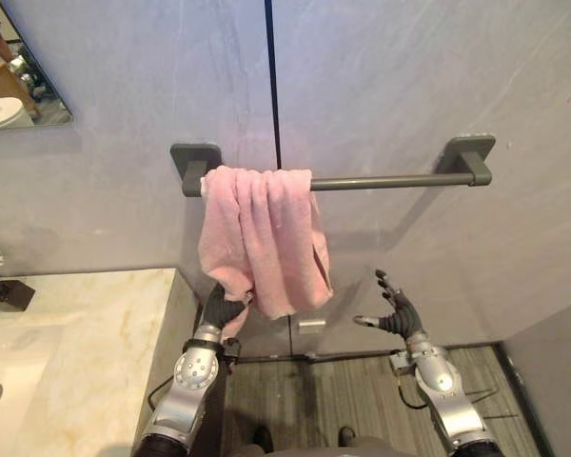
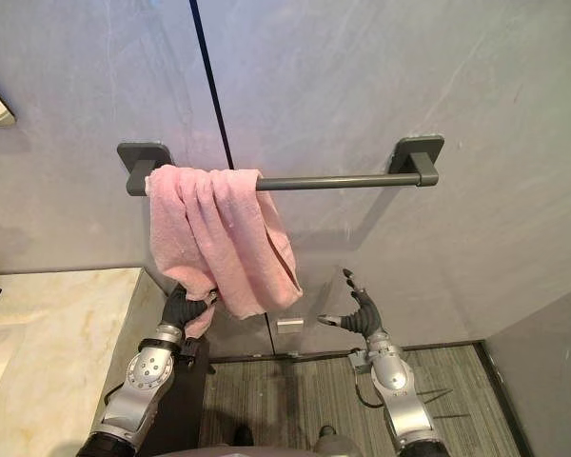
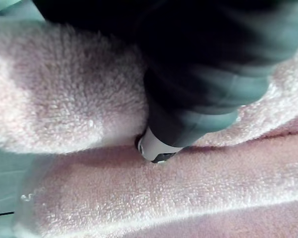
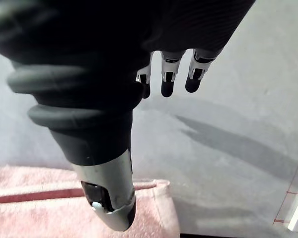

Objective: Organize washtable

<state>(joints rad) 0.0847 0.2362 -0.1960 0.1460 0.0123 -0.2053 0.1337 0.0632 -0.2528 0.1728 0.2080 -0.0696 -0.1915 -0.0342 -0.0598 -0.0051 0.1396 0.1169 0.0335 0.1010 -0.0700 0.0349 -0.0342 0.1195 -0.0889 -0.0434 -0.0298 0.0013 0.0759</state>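
Clamps the left hand (image 1: 224, 309) on the lower hem of the pink fluffy terry towel (image 1: 262, 233), thumb pressed into the pile, probably to tug the folds straight. Holds the right hand (image 1: 395, 312) splayed and empty just beside the hanging edge (seemingly ready for the other corner). Finds the cloth draped in a bunch at the left end of the dark grey metal wall rail (image 1: 390, 180).

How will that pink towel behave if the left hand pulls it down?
Likely floppy: the towel hangs in loose folds over the bar. Its thick pile probably grips well in the left hand. Bunched unevenly, it may slide off the smooth bar.
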